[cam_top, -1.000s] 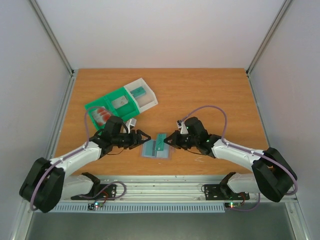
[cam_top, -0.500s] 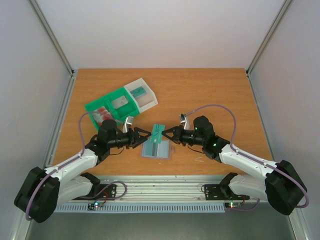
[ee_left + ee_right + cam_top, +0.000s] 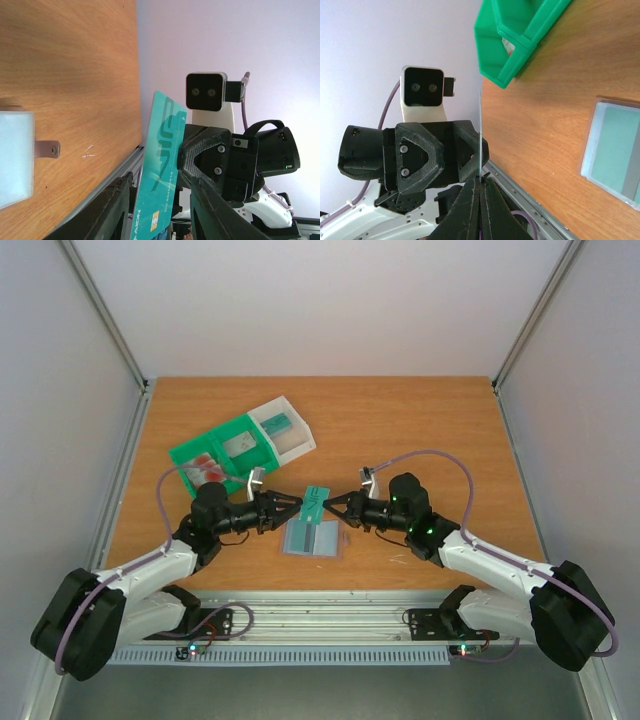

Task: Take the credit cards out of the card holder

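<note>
Arms meet over the middle of the counter (image 3: 420, 430), closer to its near edge than its far one, with one greenish-teal credit card (image 3: 316, 502) held up in the air between them. The right gripper (image 3: 333, 508) has its jaws pressed together on one edge of that card; from its own wrist camera the card shows only as a thin line running up out of the closed tips. The left gripper (image 3: 296, 505) has come in from the opposite side, and its jaws stand spread with the card's other end between them. From the left wrist the card lies close against one finger (image 3: 115, 210), with a sliver of gap at the other, so I would not call it a grip. The card is tilted and clear of the counter.

Directly beneath it lies the card holder (image 3: 314, 538), blue-grey, opened flat on the wood near the middle of the near edge, with its two panels side by side and a small tab (image 3: 47, 148) sticking out from one side. Neither gripper touches it.

The green-and-white tray (image 3: 190, 450) sits farther back, toward the left edge, well apart from the holder. One of its green compartments holds pale cards with red blotches (image 3: 205, 468), and something teal (image 3: 278, 423) lies in the white compartment at its far end
</note>
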Controlling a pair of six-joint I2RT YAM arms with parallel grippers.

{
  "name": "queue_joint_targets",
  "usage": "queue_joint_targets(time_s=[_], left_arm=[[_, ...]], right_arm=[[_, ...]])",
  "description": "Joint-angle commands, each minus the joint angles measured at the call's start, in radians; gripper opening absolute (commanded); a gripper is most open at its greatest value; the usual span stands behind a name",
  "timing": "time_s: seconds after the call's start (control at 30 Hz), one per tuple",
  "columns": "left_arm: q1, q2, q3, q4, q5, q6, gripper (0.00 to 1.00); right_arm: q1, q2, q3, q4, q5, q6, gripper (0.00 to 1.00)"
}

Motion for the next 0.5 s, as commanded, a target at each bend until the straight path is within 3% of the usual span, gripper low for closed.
queue_joint_targets(time_s=[0.0, 0.3, 0.47], left_arm=[[-0.003, 0.015, -0.014, 0.094, 0.011, -0.013, 0.35], [-0.003, 0.04, -0.01, 0.091, 0.012, -0.003, 0.44], [-0.004, 0.045, -0.009, 0.117, 0.022, -0.016, 0.3]], right_arm=[[-0.001, -0.012, -0.01, 0.052, -0.009, 0.015, 0.01], [0.0, 0.013, -0.008, 0.084, -0.015, 0.027, 0.01], [0.0, 0.045, -0.004, 0.12, -0.028, 0.041, 0.01]])
